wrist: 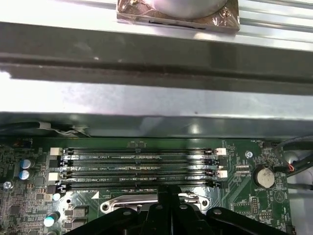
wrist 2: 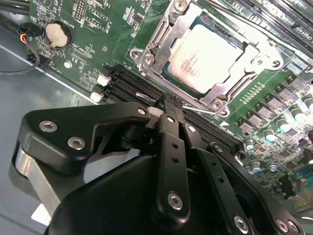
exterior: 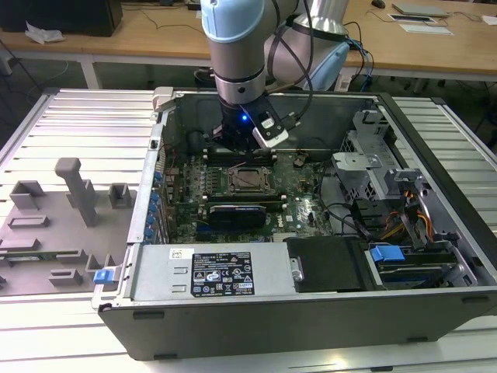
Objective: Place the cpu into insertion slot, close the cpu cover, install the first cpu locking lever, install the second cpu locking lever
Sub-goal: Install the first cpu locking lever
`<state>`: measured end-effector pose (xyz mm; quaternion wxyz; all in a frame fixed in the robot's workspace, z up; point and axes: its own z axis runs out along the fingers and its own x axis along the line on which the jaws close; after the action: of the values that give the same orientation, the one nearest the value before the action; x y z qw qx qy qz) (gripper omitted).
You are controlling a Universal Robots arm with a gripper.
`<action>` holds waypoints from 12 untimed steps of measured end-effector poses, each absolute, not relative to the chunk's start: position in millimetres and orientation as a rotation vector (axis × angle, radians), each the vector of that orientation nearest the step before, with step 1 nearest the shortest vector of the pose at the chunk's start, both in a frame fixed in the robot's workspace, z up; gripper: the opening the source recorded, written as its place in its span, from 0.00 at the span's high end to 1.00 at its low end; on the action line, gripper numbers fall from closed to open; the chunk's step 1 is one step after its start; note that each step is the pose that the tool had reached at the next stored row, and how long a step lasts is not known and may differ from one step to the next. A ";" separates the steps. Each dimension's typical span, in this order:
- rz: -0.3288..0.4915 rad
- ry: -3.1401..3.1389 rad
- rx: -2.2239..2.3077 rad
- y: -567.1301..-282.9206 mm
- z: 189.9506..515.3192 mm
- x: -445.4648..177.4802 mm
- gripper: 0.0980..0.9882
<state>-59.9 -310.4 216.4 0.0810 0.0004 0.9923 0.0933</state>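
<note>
The cpu (wrist 2: pixel 208 56) lies silver side up in the insertion slot (wrist 2: pixel 146 59) on the green board, and it also shows as a small square (exterior: pixel 250 180) in the exterior view. The cpu cover (wrist 2: pixel 247 58) is down flat around it. A thin silver locking lever (wrist 2: pixel 142 95) runs along the socket's edge beside the memory slots. My gripper (wrist 2: pixel 168 104) is shut, its black fingertips together and touching that lever rod. Its tips (wrist: pixel 168 190) sit between the socket and the memory slots. In the exterior view the gripper (exterior: pixel 239 148) hangs just behind the socket.
Several long black memory slots (wrist: pixel 139 169) lie between the socket and the case wall (wrist: pixel 146 107). A coin battery (wrist 2: pixel 57 33) sits near the board's edge. A black graphics card (exterior: pixel 237 211), the power supply (exterior: pixel 221 272) and a drive cage (exterior: pixel 365 163) ring the socket.
</note>
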 end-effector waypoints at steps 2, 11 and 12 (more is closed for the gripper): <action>0.273 2.964 0.037 -310.3 214.7 -59.9 0.99; 0.232 2.961 0.094 -306.6 212.6 -59.9 0.99; 0.228 2.961 0.097 -305.8 212.6 -59.8 0.99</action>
<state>-59.8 -305.8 212.6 0.0850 0.0324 0.9929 0.0765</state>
